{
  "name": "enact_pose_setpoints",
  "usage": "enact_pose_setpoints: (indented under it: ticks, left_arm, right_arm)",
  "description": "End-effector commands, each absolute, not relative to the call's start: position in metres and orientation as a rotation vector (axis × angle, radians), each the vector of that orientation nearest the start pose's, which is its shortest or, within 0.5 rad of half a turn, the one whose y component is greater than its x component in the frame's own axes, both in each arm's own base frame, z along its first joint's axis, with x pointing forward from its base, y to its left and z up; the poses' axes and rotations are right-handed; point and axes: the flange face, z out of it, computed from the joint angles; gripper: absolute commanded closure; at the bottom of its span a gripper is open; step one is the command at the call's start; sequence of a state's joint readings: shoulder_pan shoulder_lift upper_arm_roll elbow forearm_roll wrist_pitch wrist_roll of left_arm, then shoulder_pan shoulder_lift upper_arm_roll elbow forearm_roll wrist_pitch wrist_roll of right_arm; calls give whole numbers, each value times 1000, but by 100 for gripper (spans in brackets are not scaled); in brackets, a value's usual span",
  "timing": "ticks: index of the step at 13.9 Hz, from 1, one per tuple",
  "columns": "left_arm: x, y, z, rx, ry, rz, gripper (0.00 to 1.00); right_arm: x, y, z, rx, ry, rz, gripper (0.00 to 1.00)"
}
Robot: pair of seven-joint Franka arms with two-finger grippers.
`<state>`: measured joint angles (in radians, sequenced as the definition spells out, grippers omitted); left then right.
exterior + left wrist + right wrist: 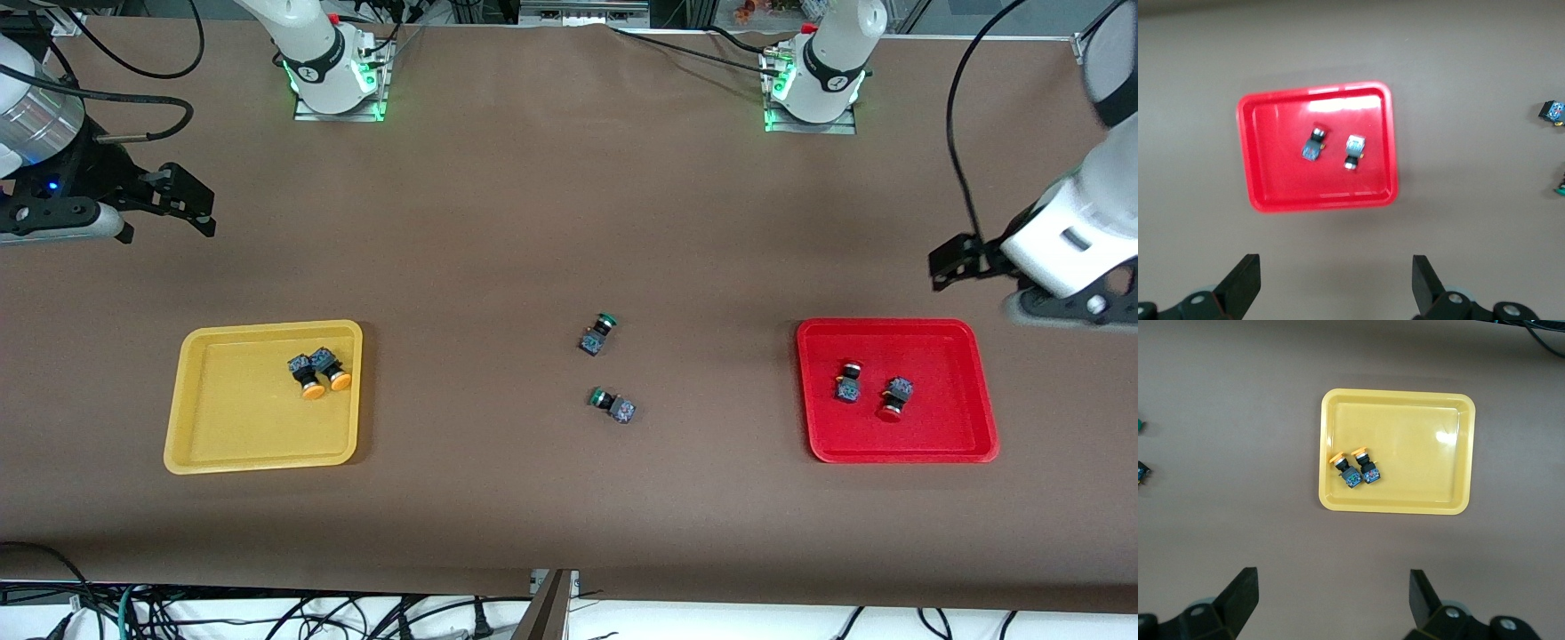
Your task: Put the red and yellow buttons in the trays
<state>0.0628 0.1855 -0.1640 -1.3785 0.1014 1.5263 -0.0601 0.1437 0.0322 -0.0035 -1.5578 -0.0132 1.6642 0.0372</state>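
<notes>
From the front view, you have both yellow buttons point(318, 372) lying side by side, touching, in the yellow tray point(204, 444) toward the right arm's end of the table, and both red buttons point(871, 391) lying slightly apart in the red tray point(898, 455) toward the left arm's end. Two green-capped switches point(606, 369) lie on the bare table between the trays. The sorting looks finished.

In the left wrist view, your left gripper point(1336, 283) hangs high above the table beside the red tray, fingers spread wide, holding nothing.

In the right wrist view, your right gripper point(1333, 600) hangs likewise beside the yellow tray, wide open and empty.

Should you regrip a button, expect it to be light, rigid and prone to rolling on its round cap; pinch the blocky dark body across its flat sides, not the smooth cap.
</notes>
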Motion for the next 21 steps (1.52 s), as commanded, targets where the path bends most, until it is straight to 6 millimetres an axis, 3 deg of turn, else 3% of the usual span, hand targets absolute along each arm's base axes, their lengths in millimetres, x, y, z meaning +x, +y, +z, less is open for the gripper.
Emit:
enact_pose_setpoints:
  ticks: [1, 4, 5, 8, 12, 21]
  left_arm:
    - [545, -27, 602, -3084, -39, -20, 0]
    - [538, -41, 595, -3106, -32, -79, 0]
    - [544, -37, 590, -3108, -18, -54, 0]
    - [559, -51, 599, -3097, 6, -90, 0]
    - [557, -25, 598, -3100, -49, -36, 0]
    - [559, -24, 600, -3102, -50, -23, 0]
  right_arm:
    - [571, 78, 626, -3156, -169, -132, 0]
    - [570, 79, 626, -3154, -164, -132, 0]
    - [570, 80, 626, -3151, -161, -131, 0]
    - [570, 80, 626, -3154, -157, -132, 0]
    - [578, 73, 614, -3180, -151, -104, 0]
    - [577, 81, 614, -3196, -171, -109, 0]
